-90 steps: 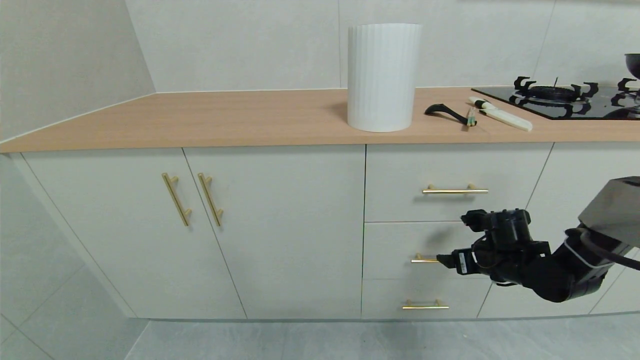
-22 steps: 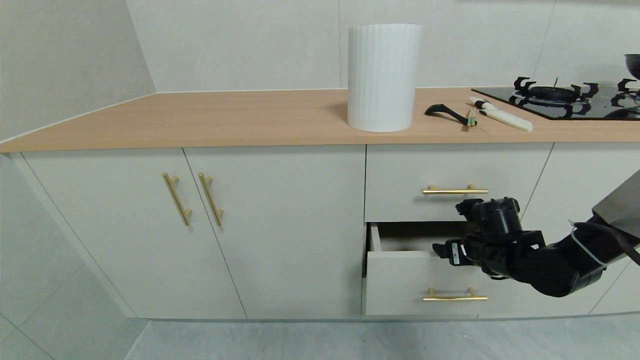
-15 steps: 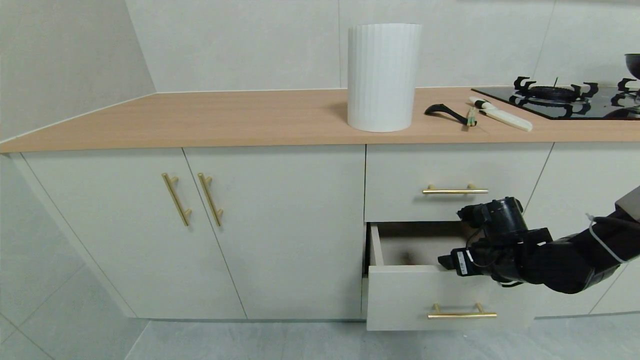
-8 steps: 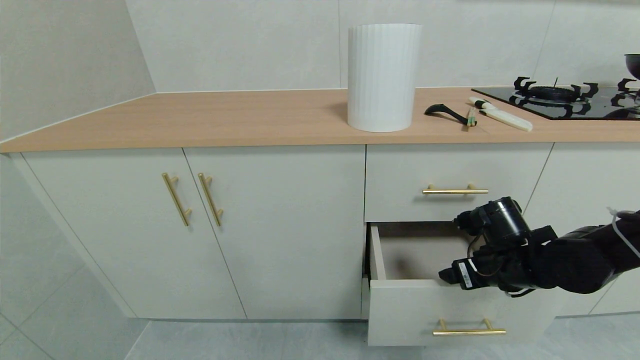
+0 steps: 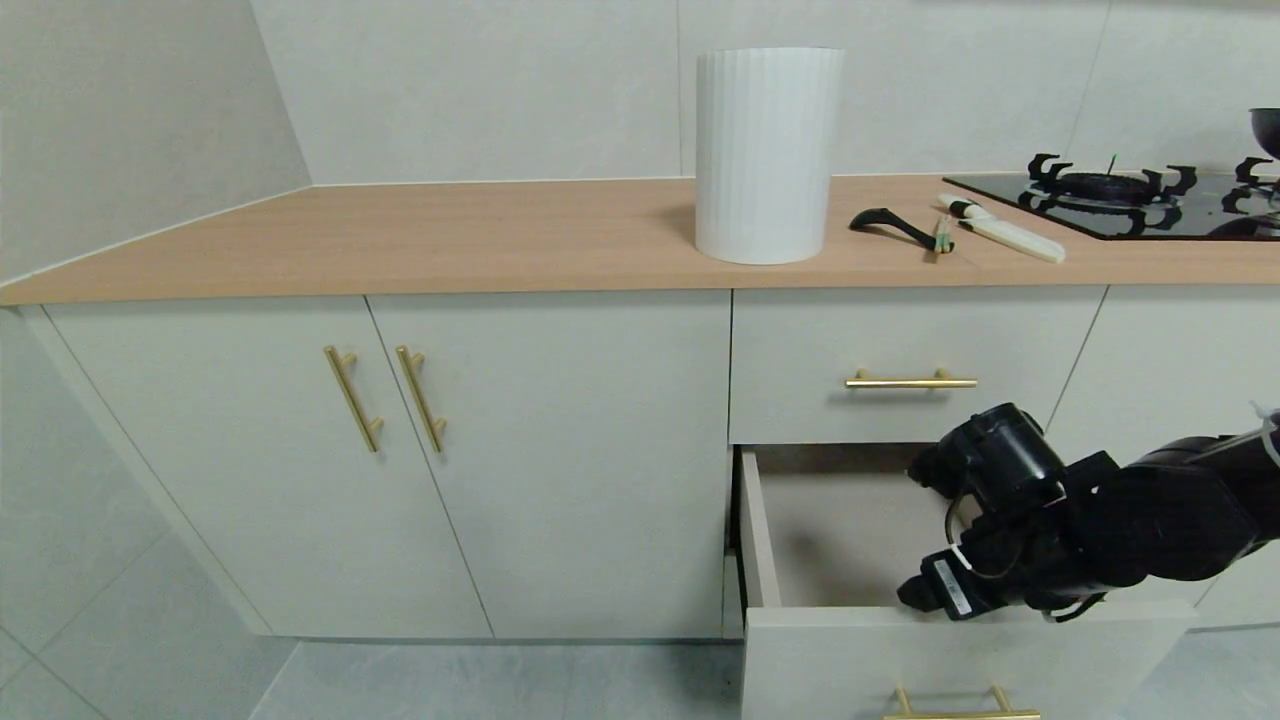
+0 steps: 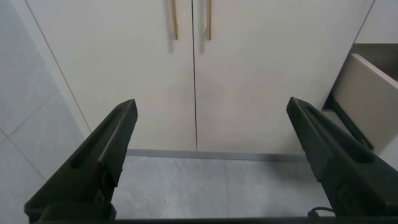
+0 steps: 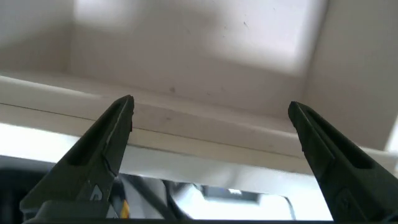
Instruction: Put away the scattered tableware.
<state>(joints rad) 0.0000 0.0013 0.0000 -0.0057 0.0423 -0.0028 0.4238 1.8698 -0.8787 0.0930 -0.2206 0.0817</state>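
The left pincer [image 6: 211,109] is hanging wide open, holding nothing, facing the double cabinet doors [image 6: 249,74]. On the bench [image 5: 450,235] a tall white ribbed cylinder [image 5: 765,155] is standing; just right of it the black spoon [image 5: 885,222], chopsticks [image 5: 941,236] and a long white utensil [image 5: 1000,233] are lying near the hob [image 5: 1110,195]. Below, the middle drawer [image 5: 760,540] is standing open, with the right pincer [image 7: 210,106] spread wide and empty over its front edge.
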